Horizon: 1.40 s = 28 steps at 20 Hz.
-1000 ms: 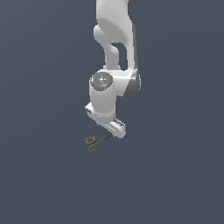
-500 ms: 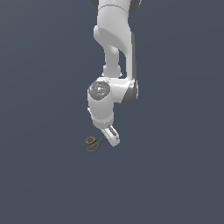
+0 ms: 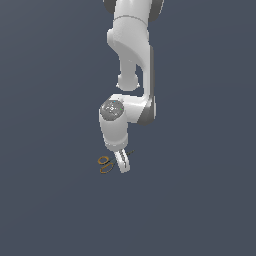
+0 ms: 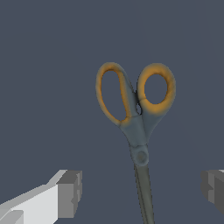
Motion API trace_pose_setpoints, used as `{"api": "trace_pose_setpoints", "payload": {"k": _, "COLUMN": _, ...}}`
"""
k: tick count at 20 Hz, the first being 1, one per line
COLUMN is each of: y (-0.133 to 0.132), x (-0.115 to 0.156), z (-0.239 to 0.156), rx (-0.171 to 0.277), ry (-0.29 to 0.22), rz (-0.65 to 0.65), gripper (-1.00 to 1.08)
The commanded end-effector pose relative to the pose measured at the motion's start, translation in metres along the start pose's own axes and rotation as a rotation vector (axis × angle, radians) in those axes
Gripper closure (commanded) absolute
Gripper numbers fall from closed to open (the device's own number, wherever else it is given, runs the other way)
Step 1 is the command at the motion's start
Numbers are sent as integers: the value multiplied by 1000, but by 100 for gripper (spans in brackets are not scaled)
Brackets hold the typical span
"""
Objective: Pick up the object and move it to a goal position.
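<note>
Scissors [image 4: 139, 131] flat, blades between parted jaws

The arm [image 3: 131, 45] is glossy white, built of rounded, tube-like segments joined by darker grey bands at the joints. Its wrist housing [image 3: 114, 122] is a fat white cylinder capped by a grey disc [image 3: 112, 109] with small mottled markings. The gripper [image 3: 122, 164] is white too, ending in slim, blocky fingers. In the wrist view the fingers [image 4: 69, 194] carry square grey pads on white angular bodies.
</note>
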State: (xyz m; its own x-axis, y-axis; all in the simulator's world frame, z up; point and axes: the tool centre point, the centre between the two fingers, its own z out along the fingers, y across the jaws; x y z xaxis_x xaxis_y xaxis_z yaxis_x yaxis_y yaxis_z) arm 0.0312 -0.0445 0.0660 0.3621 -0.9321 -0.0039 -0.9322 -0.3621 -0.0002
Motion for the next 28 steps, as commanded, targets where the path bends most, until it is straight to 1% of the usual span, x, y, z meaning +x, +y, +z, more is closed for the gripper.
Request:
{"api": "trace_pose_setpoints", "payload": {"k": 1, "y": 0, "x": 2, "z": 3, "rx": 0, "ry": 2, "rz": 39, "gripper": -92}}
{"api": "trace_pose_setpoints", "payload": {"k": 7, "y": 0, "x": 3, "z": 8, "rx": 0, "ry": 4, "rz": 83, "gripper": -92}}
{"api": "trace_pose_setpoints", "payload": {"k": 13, "y": 0, "x": 3, "z": 11, "rx": 0, "ry": 4, "rz": 82, "gripper": -92}}
{"api": "trace_pose_setpoints", "payload": {"k": 22, "y": 1, "x": 3, "z": 51, "rx": 0, "ry": 3, "rz": 87, "gripper": -92}}
{"api": "trace_pose_setpoints", "payload": {"k": 27, "y": 0, "x": 4, "z": 58, "rx": 0, "ry": 3, "rz": 87, "gripper": -92}}
{"api": "trace_pose_setpoints", "payload": {"k": 28, "y": 0, "x": 4, "z": 58, "rx": 0, "ry": 3, "rz": 87, "gripper": 108}}
